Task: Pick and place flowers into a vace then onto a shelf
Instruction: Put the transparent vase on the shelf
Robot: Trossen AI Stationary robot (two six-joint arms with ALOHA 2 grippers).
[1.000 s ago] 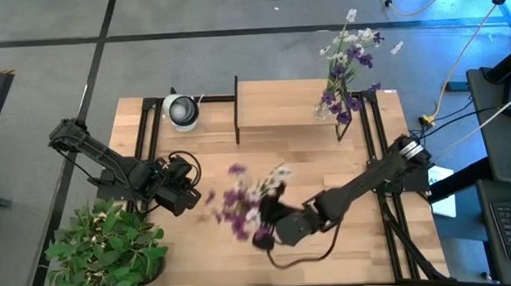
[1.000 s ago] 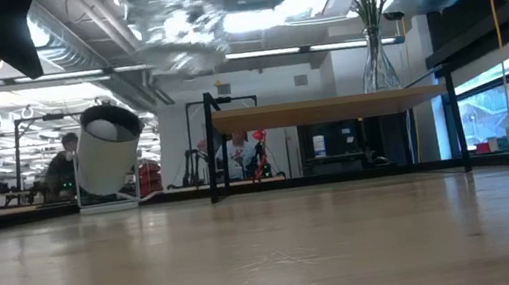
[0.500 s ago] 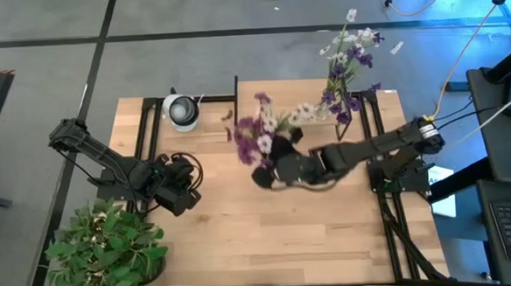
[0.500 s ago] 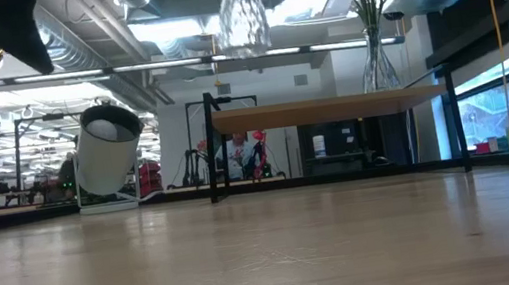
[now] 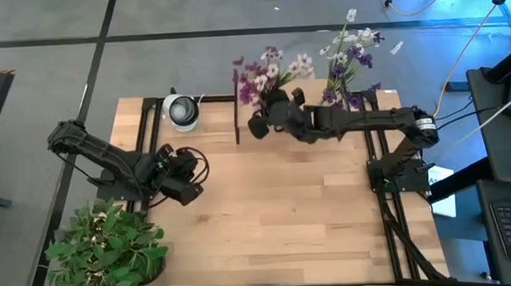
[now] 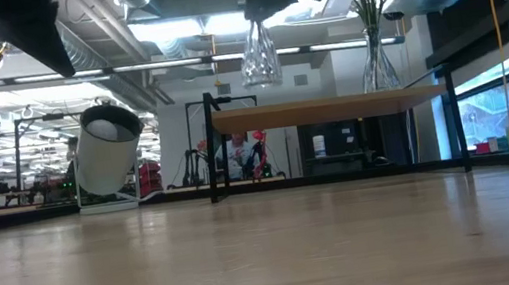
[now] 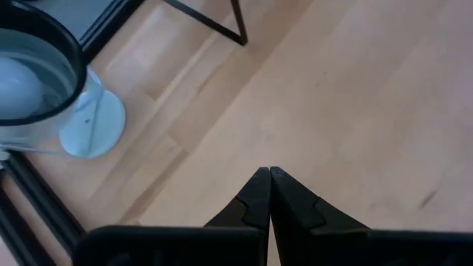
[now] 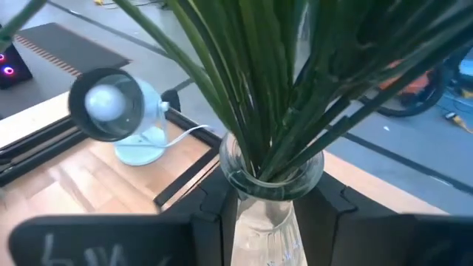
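Two glass vases are seen, each filled with flowers. One vase [image 6: 259, 53] with its bunch of flowers [image 5: 267, 70] is carried in the air above the left end of the shelf [image 6: 330, 108]; the other vase [image 6: 377, 61] stands on the right end of the shelf with a second bunch [image 5: 347, 58] of purple and white blossoms. One small white desk lamp [image 5: 181, 111] is placed at the far left of the table [image 5: 312, 219], just beside the shelf's black frame, and one bushy potted plant [image 5: 103, 252] is set at the near left corner. Two dark arms are counted.

The table is of pale wood with black rails along its sides, and a grey floor with cables is seen around it. Beyond the table, in the low view, an open workshop with ceiling pipes and lights and large windows is seen, with a seated person partly visible under the shelf.

The right gripper [image 8: 267, 210] is clamped on the neck of the carried vase, its fingers [image 8: 214, 214] pressed on either side of the glass, with green stems rising from the mouth. The left gripper [image 7: 269, 177] is held well above the bare wood near the lamp, its fingertips pressed together, with nothing between them.
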